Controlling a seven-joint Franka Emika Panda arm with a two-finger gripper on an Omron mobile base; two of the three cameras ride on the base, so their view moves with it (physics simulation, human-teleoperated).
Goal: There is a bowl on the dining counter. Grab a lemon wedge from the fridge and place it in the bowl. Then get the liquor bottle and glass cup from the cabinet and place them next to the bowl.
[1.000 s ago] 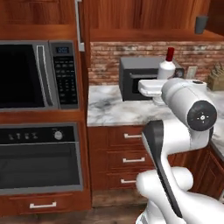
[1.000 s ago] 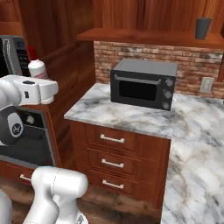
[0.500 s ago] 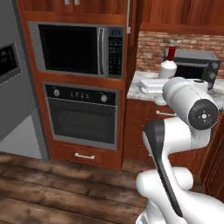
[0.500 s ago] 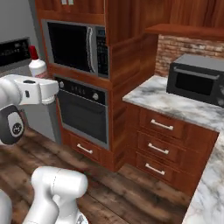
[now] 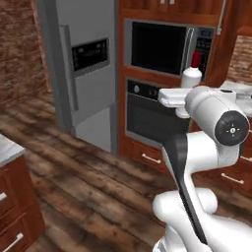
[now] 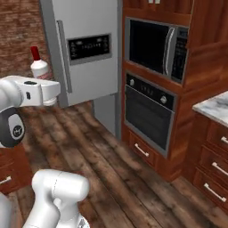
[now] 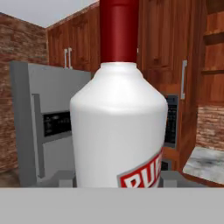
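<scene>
The liquor bottle (image 5: 192, 75), pale white with a red cap, stands upright in my gripper (image 5: 186, 96), which is shut on its lower body. From the right base it shows as the bottle (image 6: 39, 67) rising above the white hand of the gripper (image 6: 43, 89). In the hand view the bottle (image 7: 118, 127) sits close up between the fingertips (image 7: 64, 178) of the gripper (image 7: 118, 180). The grey steel fridge (image 5: 83, 59) (image 6: 84, 49) (image 7: 43, 127) stands closed ahead, beyond the bottle.
A built-in microwave (image 5: 162, 47) (image 6: 156, 44) over a black oven (image 5: 147, 113) (image 6: 149, 111) fills the wood column right of the fridge. A marble wall counter (image 6: 216, 107) with drawers is far right. A marble-topped wood unit's corner (image 5: 7, 147) is at left. Open wood floor (image 6: 116, 169) lies ahead.
The whole picture has shifted: the base has swung left, the toaster oven and wall counter have slid off right and the fridge has come into view. The bottle stays in the gripper.
</scene>
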